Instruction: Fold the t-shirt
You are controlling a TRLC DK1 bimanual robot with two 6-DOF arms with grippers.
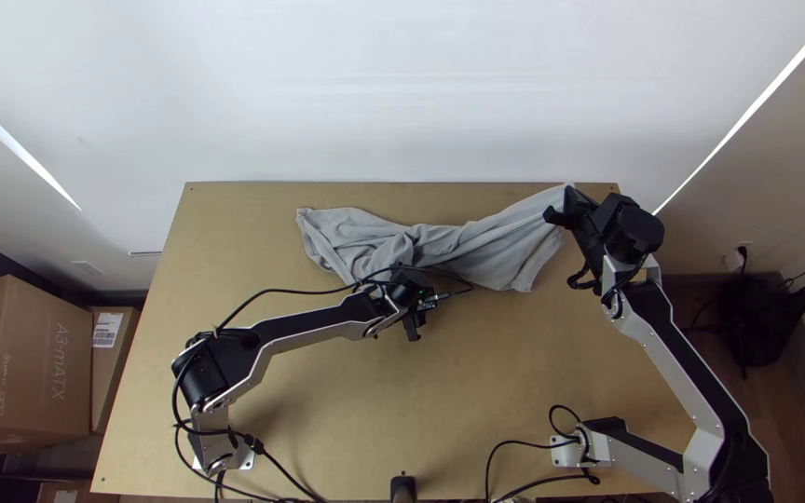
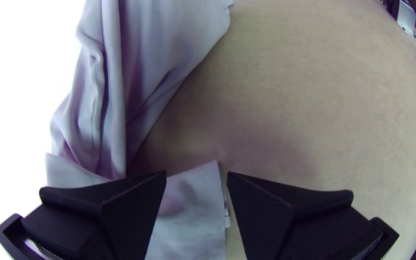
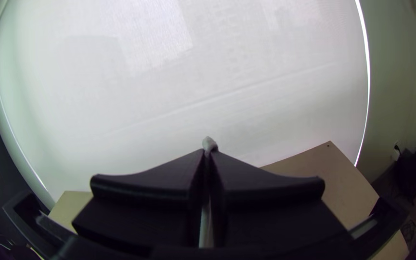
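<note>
The grey t-shirt (image 1: 463,244) lies bunched in a long twisted strip along the table's far side, its right end lifted. At that end stands my right gripper (image 1: 570,197); in the right wrist view the right gripper (image 3: 208,156) is shut on a thin fold of the t-shirt (image 3: 210,143). My left gripper (image 1: 414,279) is over the near edge of the cloth's middle. Seen from its own wrist, the left gripper (image 2: 197,180) is open, with a layered hem corner of the t-shirt (image 2: 188,216) below and between its fingers.
Bare wood of the table (image 1: 477,382) stretches between the two arms' bases. A white wall (image 1: 402,93) rises behind the table's far edge. Cardboard boxes (image 1: 25,363) stand on the floor at the left, and a black bag (image 1: 757,317) at the right.
</note>
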